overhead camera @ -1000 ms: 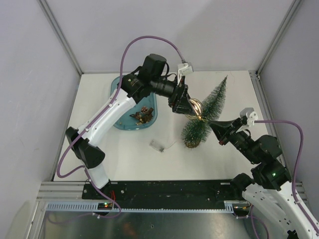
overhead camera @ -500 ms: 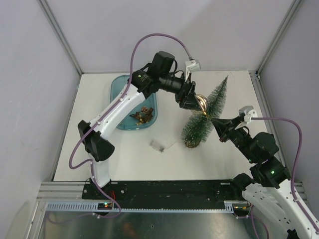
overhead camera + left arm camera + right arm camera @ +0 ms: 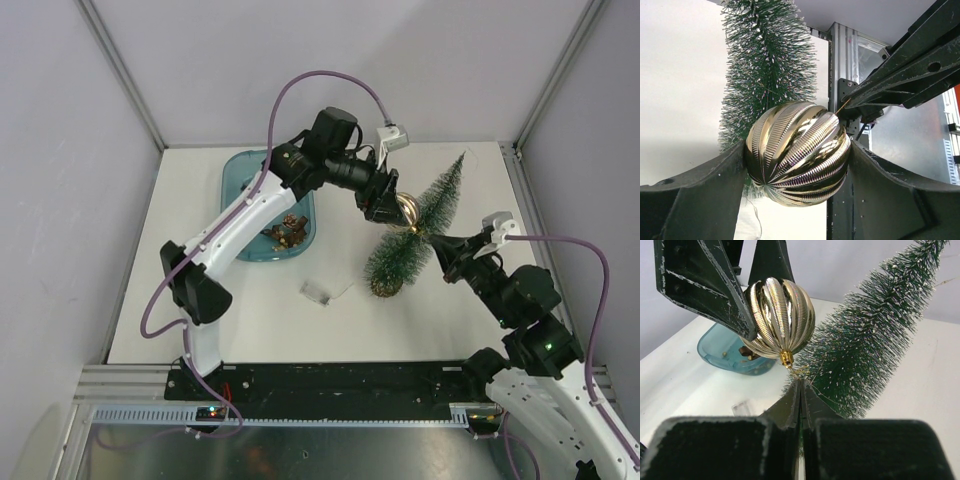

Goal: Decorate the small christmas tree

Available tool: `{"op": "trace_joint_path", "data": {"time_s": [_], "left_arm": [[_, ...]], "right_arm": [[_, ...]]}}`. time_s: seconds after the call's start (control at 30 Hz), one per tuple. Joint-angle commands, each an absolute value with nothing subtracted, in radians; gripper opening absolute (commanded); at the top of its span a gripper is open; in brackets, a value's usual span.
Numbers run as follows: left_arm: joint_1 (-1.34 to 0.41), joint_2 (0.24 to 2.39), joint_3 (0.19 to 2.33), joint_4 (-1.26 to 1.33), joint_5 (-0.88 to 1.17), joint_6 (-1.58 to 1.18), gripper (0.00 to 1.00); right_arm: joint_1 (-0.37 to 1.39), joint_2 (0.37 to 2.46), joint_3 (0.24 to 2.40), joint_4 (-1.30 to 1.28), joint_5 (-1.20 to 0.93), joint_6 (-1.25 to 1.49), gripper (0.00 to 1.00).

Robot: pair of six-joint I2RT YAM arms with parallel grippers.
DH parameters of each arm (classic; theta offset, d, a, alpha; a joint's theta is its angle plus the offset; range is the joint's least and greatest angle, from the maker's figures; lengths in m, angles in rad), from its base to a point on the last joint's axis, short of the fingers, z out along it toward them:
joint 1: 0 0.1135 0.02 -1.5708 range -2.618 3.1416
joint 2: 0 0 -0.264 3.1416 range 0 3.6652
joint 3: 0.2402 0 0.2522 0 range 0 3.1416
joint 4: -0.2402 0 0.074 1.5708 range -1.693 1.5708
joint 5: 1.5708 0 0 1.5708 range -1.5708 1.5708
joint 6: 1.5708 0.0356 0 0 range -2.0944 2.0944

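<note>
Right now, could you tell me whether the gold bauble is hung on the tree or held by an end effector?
Held: the left end effector clamps the gold bauble on both sides beside the small christmas tree.

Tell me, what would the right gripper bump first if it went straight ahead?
Probably the ribbed shiny gold ball ornament: its little cap hangs just past the tips of the shut right gripper. The frosted dark green bottle-brush tree stands close beside, so I'm not certain.

Bright, even light; glints on gold bauble [image 3: 797, 152]
</note>
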State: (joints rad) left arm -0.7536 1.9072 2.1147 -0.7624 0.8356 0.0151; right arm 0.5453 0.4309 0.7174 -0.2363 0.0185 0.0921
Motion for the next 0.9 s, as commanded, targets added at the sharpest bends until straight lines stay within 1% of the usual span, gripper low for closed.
{"op": "trace_joint_path", "data": {"time_s": [0.0,0.37,0.87], "left_arm": [[-0.758,1.825,2.104,-0.749,0.779,0.062,0.43],[-0.758,1.772,2.070,-0.749,0.693,0.072,0.41],[-0.756,1.788,2.073,-0.742,0.631,0.085,0.40]], "right_arm": [[0.540,0.451,0.771,-0.211,0.016,0.068,0.00],[0.540,0.534,0.806,-0.152,0.012,0.022,0.00],[0.540,0.578,0.829,-0.158,-0.020,0.005,0.00]]}}
